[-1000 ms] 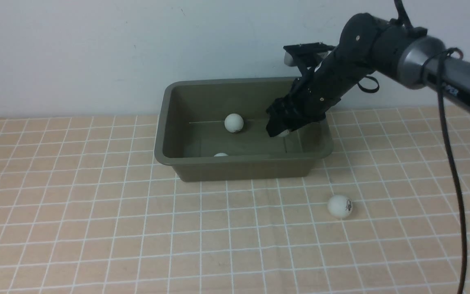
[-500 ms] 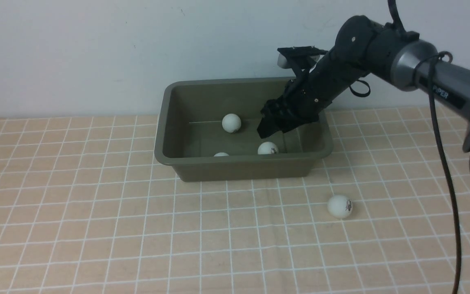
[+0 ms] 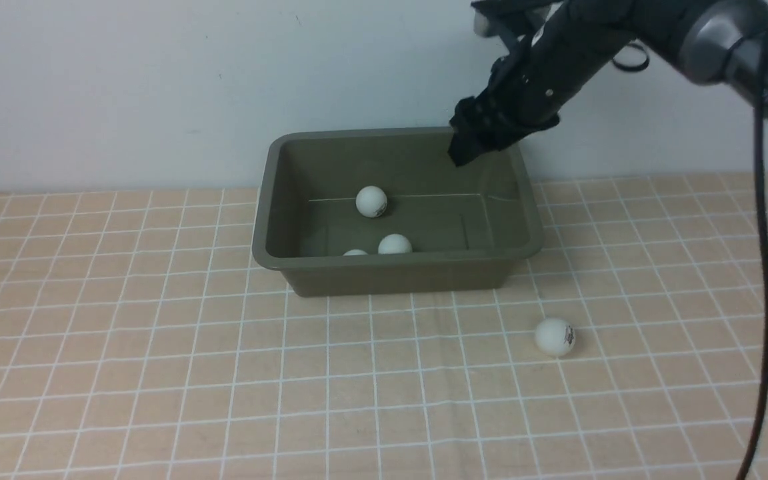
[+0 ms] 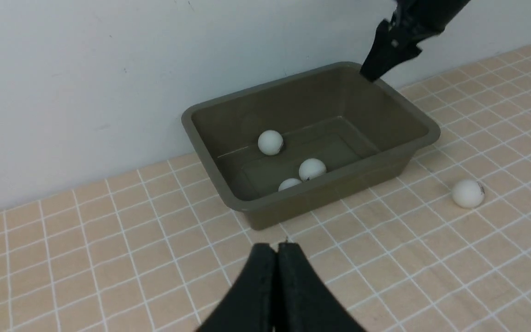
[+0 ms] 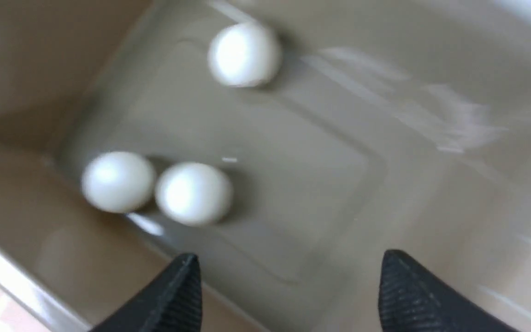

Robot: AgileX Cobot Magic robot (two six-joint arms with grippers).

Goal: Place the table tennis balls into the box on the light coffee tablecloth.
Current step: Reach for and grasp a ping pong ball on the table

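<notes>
3 balls (image 3: pixel 371 201) in box (image 3: pixel 397 277), 1 loose ball (image 3: pixel 555 337) on cloth (image 3: pixel 157 367).
Right gripper (image 3: pixel 462 150) hangs empty, jaws spread, above box's back-right corner. Left gripper (image 4: pixel 276 251) is pressed together, far left. Loose ball lies robot-ward and rightward of right gripper, off box's front-right corner. Right arm nearer; round, no axis.
</notes>
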